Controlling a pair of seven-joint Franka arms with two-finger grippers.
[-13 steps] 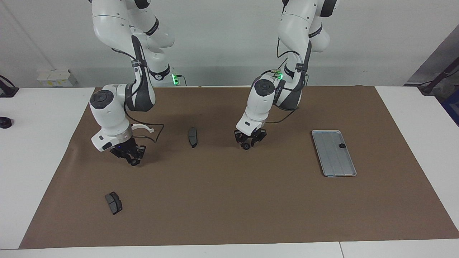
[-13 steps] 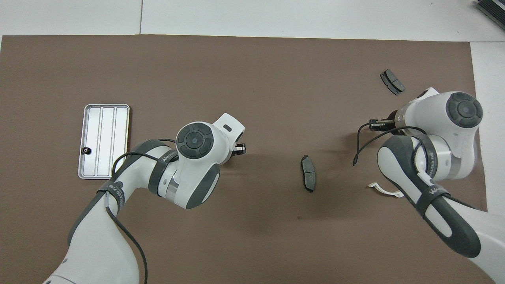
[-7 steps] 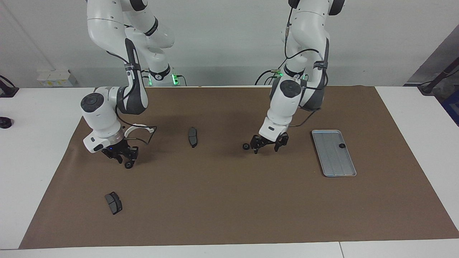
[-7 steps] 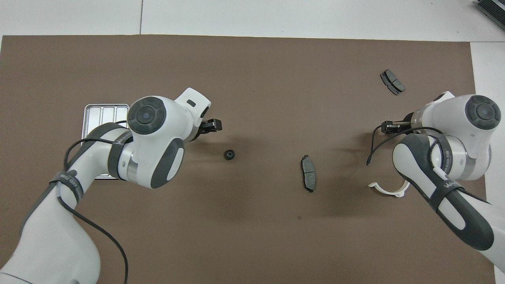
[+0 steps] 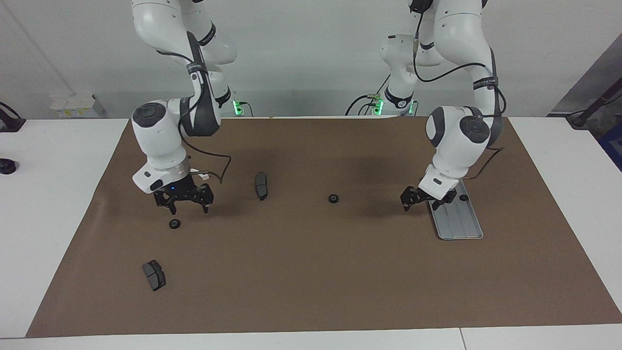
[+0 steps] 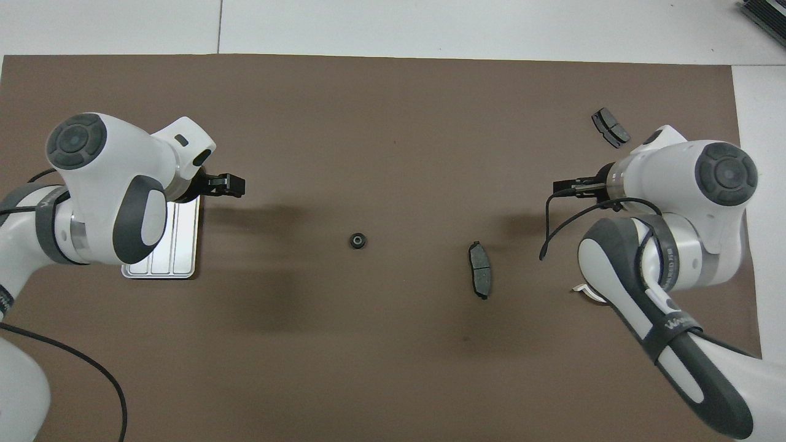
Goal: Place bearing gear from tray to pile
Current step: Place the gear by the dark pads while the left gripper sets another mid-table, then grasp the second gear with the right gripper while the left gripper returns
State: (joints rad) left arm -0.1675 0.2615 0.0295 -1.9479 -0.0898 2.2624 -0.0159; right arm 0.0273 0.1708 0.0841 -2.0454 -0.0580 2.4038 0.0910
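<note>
One bearing gear [image 5: 463, 198] sits in the tray [image 5: 459, 223], close to its rim on the side toward the left arm's end of the table; in the overhead view the left arm covers it. A second bearing gear [image 5: 333, 198] lies on the brown mat [image 5: 311, 291] near the middle of the table, between the tray and a dark brake pad [image 5: 261, 185]. A third gear [image 5: 174, 223] rests on the mat toward the right arm's end, between that pad and another brake pad [image 5: 154, 275] that lies farther from the robots. The white half-ring bracket [image 6: 586, 291] peeks out from under the right arm. The left gripper [image 5: 427, 199] hangs low over the tray's edge, its fingers spread wide and holding nothing. The right gripper [image 5: 186, 200] hovers well above the mat, over a spot beside the third gear, fingers also wide apart and empty
</note>
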